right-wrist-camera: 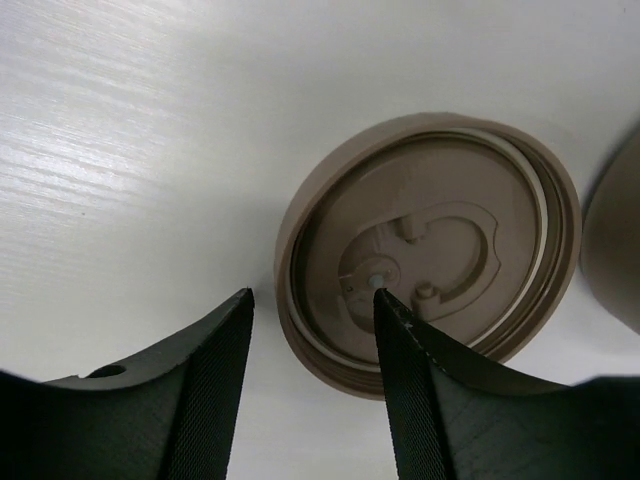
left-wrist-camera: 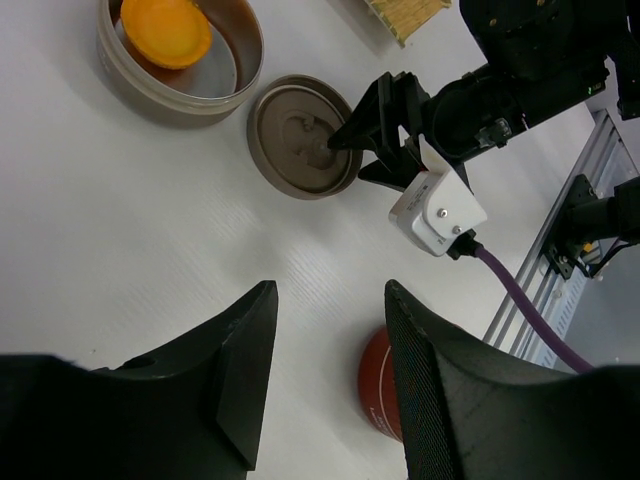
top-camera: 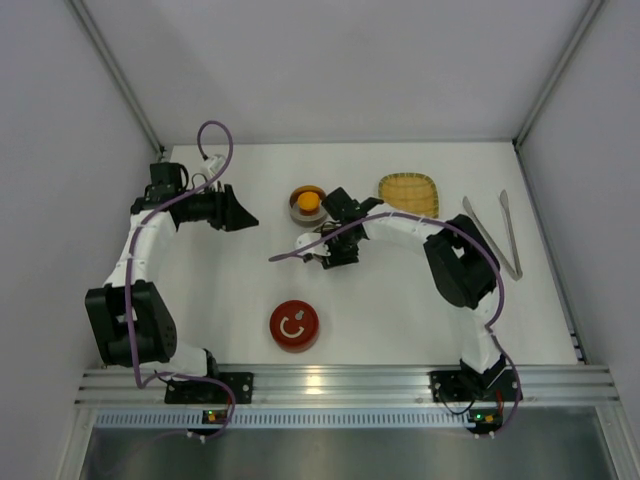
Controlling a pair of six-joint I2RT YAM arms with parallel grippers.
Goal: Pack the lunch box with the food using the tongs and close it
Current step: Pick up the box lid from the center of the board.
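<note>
Jaws of the right gripper (right-wrist-camera: 312, 300) stand spread, straddling the rim of a round tan lid (right-wrist-camera: 440, 240) lying inside-up on the white table (top-camera: 400, 310), the arm reaching left. The left gripper (left-wrist-camera: 330, 290) gapes empty above the table. Slim silver tongs (top-camera: 490, 235) lie far right. Beside the lid, a round tin (left-wrist-camera: 170, 100) holds the orange piece (left-wrist-camera: 165, 30).

A woven yellow tray (top-camera: 408, 193) sits on the white counter (top-camera: 400, 310), close to the back wall (top-camera: 340, 70). Well apart from the tray, toward the near edge and off to its left, lies a round red tin (top-camera: 294, 326) with a white curled mark on its top. Farther from the tray still, a ribbed aluminium rail (top-camera: 340, 382) runs along the counter's near edge. Pale grey side walls (top-camera: 50, 150) stand on either side of the tray.
</note>
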